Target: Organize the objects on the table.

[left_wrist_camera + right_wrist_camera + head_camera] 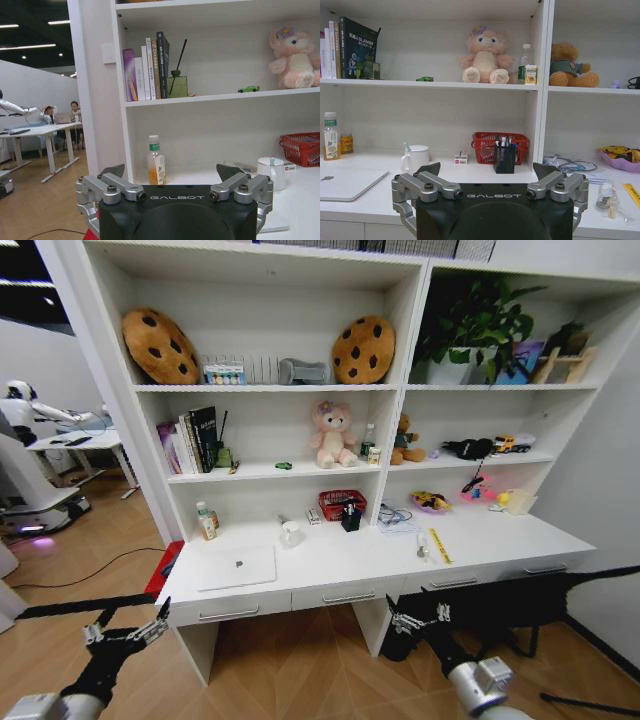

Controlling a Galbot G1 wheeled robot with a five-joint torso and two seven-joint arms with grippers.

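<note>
White laminate is what you are facing: the long white desk top with drawers and silver bar handles [470, 540] is running under the built-in white shelving [260, 390]. You are holding both arms low in front of the desk, short of its front edge. Your left gripper [127, 625] is hanging before the desk's left end, fingers spread wide apart and clamping nothing. Your right gripper [418, 615] is hovering below the drawers right of the middle, its jaws likewise apart and empty.

The closed silver laptop [237, 567] is lying flat on the left part of the desk, near the front edge. The tiny green toy car [284, 466] is sitting on the shelf above the desk, between the upright row of books [190, 443] and the pink plush bear [332, 435]. A black pen holder [351, 518] is standing just in front of the red mesh basket [340, 503] at mid-desk, with pens sticking up from it. A white mug [290, 533] is standing behind the laptop, and a juice bottle with a white cap [206, 521] is standing at the far left, beside the shelving wall.
</note>
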